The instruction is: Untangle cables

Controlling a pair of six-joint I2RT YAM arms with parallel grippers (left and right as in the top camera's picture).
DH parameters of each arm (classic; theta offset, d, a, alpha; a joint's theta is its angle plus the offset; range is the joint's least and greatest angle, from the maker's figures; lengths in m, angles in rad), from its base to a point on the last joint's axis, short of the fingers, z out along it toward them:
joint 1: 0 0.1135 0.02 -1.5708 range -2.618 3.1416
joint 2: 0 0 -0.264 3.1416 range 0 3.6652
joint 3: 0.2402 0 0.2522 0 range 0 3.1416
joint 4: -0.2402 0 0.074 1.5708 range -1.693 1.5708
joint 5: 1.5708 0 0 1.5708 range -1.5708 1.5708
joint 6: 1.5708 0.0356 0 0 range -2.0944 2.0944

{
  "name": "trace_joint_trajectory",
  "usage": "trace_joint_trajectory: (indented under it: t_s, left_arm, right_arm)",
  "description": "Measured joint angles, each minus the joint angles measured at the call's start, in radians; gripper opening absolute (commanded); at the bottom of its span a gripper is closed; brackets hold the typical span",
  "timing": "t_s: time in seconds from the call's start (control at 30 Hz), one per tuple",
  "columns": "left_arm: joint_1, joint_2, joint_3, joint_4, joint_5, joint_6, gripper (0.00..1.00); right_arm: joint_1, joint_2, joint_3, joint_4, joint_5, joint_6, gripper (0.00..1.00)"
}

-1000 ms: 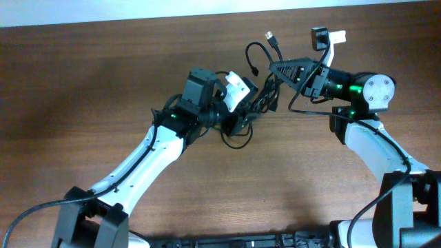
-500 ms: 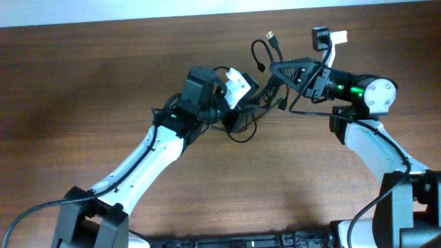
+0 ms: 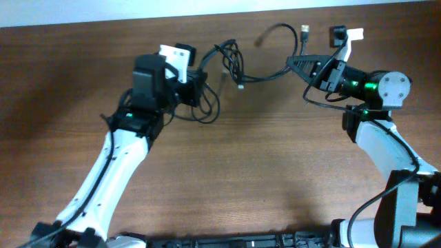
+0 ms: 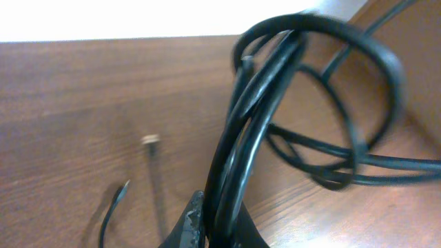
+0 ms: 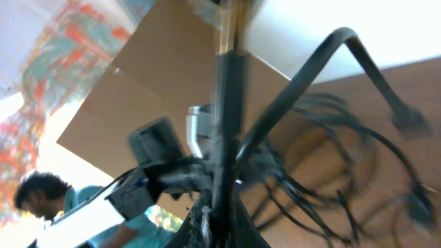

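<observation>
Brown wooden table (image 3: 275, 179), the black cables (image 3: 227, 55) bunched toward its far edge.

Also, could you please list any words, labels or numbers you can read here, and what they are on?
None can be read.
The cables and the table show no writing.
The colourful patch in the right wrist view is too blurred to tell.

Bright even light, blurred wrist close-ups
</observation>
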Motion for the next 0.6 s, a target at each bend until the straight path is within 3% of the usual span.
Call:
trace_joint_trajectory:
  t_s: [0.13, 0.23, 0.33, 0.43, 0.6]
  left_arm:
    - [0.027, -0.05, 0.0, 0.004, 0.128, 0.021, 0.0]
    - [0.026, -0.088, 0.0, 0.006, 0.193, 0.069, 0.0]
    - [0.027, -0.118, 0.0, 0.023, 0.206, 0.094, 0.0]
    - [0.027, -0.126, 0.0, 0.021, 0.21, 0.163, 0.0]
    - [0.026, -0.126, 0.0, 0.021, 0.211, 0.277, 0.0]
  right_arm:
    - [-0.056, -0.002, 0.007, -0.344, -0.005, -0.087, 0.04]
    - [-0.074, -0.002, 0.009, -0.544, -0.008, -0.185, 0.36]
    - [-0.074, -0.002, 0.009, -0.598, -0.008, -0.24, 0.65]
    - [-0.074, -0.002, 0.009, -0.601, -0.008, -0.267, 0.73]
    - [-0.065, -0.002, 0.008, -0.5, -0.037, -0.276, 0.71]
